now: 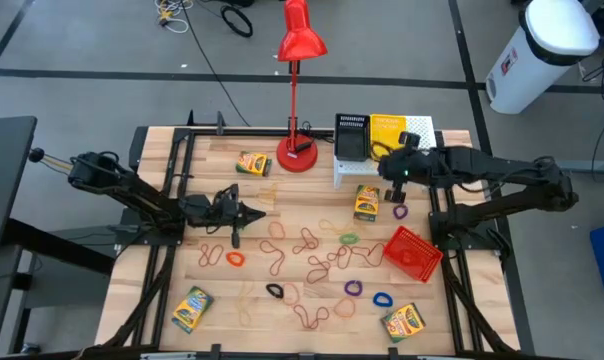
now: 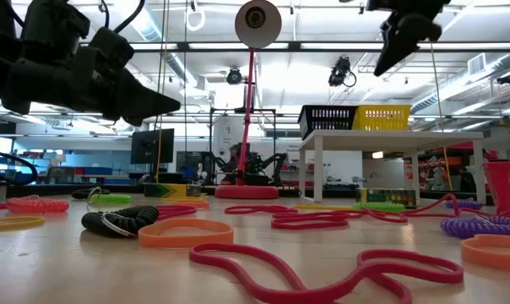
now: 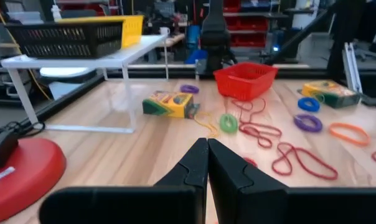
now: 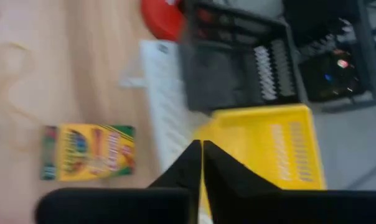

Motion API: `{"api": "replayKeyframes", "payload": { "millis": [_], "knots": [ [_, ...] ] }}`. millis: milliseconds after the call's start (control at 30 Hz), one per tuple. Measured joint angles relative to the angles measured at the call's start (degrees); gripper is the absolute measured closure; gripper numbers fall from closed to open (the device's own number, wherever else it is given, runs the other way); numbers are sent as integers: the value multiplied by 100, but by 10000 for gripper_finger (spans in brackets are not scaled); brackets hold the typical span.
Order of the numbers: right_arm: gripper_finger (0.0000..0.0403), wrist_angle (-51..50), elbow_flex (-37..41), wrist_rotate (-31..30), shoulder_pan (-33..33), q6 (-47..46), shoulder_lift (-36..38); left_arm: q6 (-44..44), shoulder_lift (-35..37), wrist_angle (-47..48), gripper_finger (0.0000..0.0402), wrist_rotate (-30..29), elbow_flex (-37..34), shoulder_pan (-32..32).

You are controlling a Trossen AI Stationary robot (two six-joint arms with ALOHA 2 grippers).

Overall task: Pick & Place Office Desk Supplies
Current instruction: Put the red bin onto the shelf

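Small yellow-and-green crayon boxes (image 1: 366, 202) and thin coloured rubber-band loops (image 1: 307, 240) lie spread over the wooden desk (image 1: 252, 300). An upright red mesh bin (image 1: 412, 250) sits near the right edge. The right pincer (image 4: 202, 144) is squeezed shut and empty above the yellow mesh bin (image 4: 281, 146) on the white shelf (image 4: 166, 112). The left pincer (image 3: 207, 144) is shut too, holding nothing, over bare wood.

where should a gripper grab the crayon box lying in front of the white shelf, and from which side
Grip the small yellow-and-green crayon box across its two long side edges, coming straight down from above. It lies flat on the wooden table, so only the thin sides offer opposing faces. The low white shelf stands close behind it, so a descent from above seems safest.
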State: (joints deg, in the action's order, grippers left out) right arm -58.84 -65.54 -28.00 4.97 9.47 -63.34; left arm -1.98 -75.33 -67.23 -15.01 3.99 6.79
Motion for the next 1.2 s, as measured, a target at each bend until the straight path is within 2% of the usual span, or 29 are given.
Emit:
{"api": "replayKeyframes", "payload": {
  "millis": [233,400,667,767,967,1200],
  "knots": [
    [386,-360,-2,-336,-1499,-1679,-614,-13,-2,71,394,-16,0,0],
    [398,-520,-2,-295,-2422,-3249,-1343,72,-2,167,391,-2,2,0],
    [374,-587,-2,-5,-3532,-5877,-2108,98,-2,327,390,20,2,0],
    [373,-562,31,-238,-3832,-6779,-2190,113,-2,333,390,17,2,0],
    [372,-635,481,-289,-4110,-7967,-2175,182,-2,371,390,13,2,0],
    [363,-744,794,78,-3979,-8485,-2172,210,-2,368,390,5,2,0]
  ]
}}
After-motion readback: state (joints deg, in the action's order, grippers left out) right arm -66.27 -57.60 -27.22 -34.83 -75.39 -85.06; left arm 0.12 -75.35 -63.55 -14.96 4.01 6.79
